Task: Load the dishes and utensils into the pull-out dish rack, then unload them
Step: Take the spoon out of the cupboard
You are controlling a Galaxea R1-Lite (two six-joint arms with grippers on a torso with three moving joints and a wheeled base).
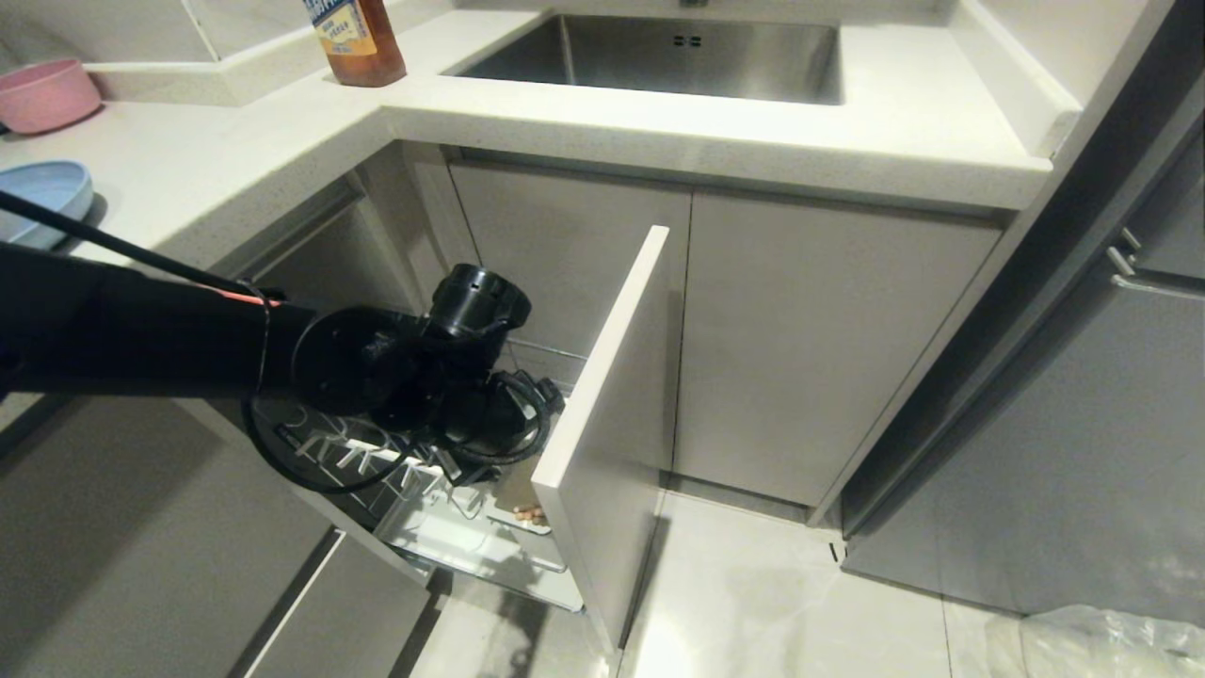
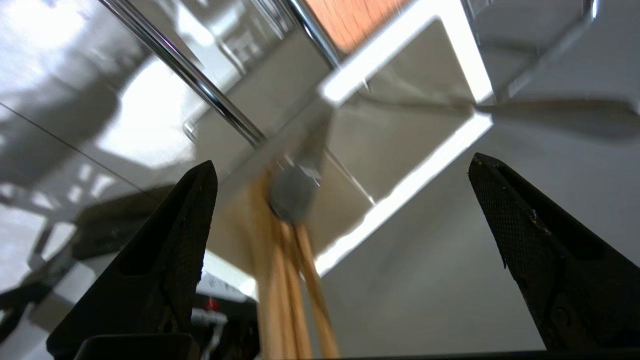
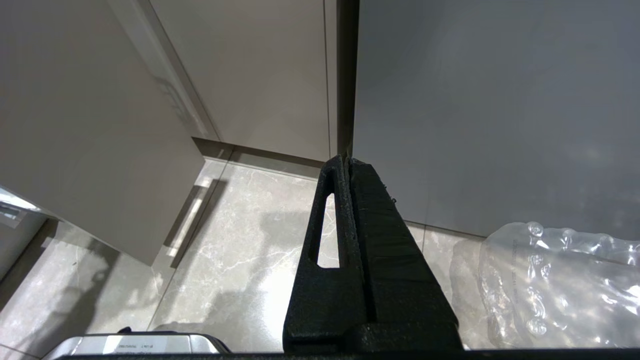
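The pull-out dish rack stands drawn out, its pale grey drawer front towards the floor. My left arm reaches down into it. In the left wrist view my left gripper is open wide over the white utensil cup. The light-wood chopsticks and the metal spoon stand in that cup, nearer one finger and touching neither. Chopstick tips show by the drawer front. A light-blue plate lies on the counter at far left. My right gripper hangs shut and empty over the floor.
A pink bowl and a brown bottle stand on the counter, with the steel sink behind. Chrome wire and an orange-brown wooden strip lie beside the cup. A clear plastic bag lies on the floor.
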